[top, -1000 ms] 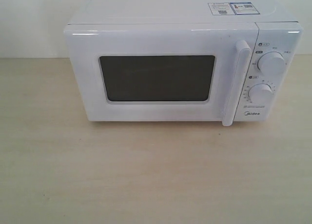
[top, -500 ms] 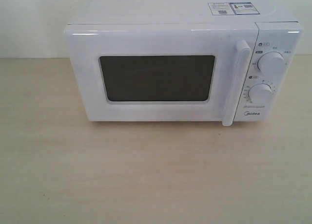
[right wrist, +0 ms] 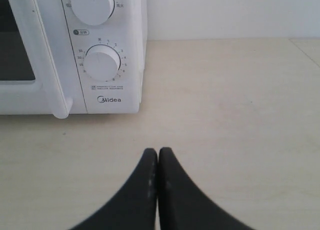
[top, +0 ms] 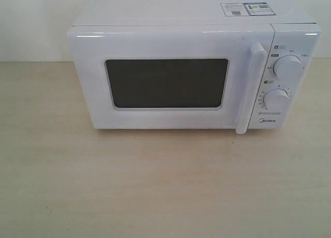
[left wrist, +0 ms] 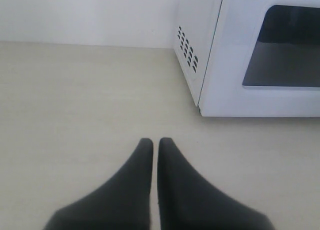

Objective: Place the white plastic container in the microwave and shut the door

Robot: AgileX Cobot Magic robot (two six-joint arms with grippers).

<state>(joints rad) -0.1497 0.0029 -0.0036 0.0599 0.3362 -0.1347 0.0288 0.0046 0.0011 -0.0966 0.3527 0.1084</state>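
Door (top: 168,46) is shut flush on the microwave (top: 194,41), with the bar handle (top: 251,88) standing against the front. The window (top: 166,84) is dark. Nothing can be made out behind it, so I can't tell where the white plastic container is. Two round dials (top: 288,67) sit on the panel beside the handle, there are stickers (top: 245,9) on top, and the whole unit stands square on the pale table (top: 165,186).

Out to the left end effector (left wrist: 155,142): black fingers drawn together, only a hairline slit between them, gripping nothing, low over bare table. The microwave's vented side wall (left wrist: 187,47) and the near corner of the door lie ahead of those tips, well apart from them.

Over to the right end effector (right wrist: 158,152): fingers pressed tight together, empty, also over bare table. Ahead of it, well apart, is the dial panel, with the lower dial (right wrist: 102,62) and the foot of the handle (right wrist: 61,112) in plain sight. So the microwave sits out in front, between the two end effectors, and neither is touching it.
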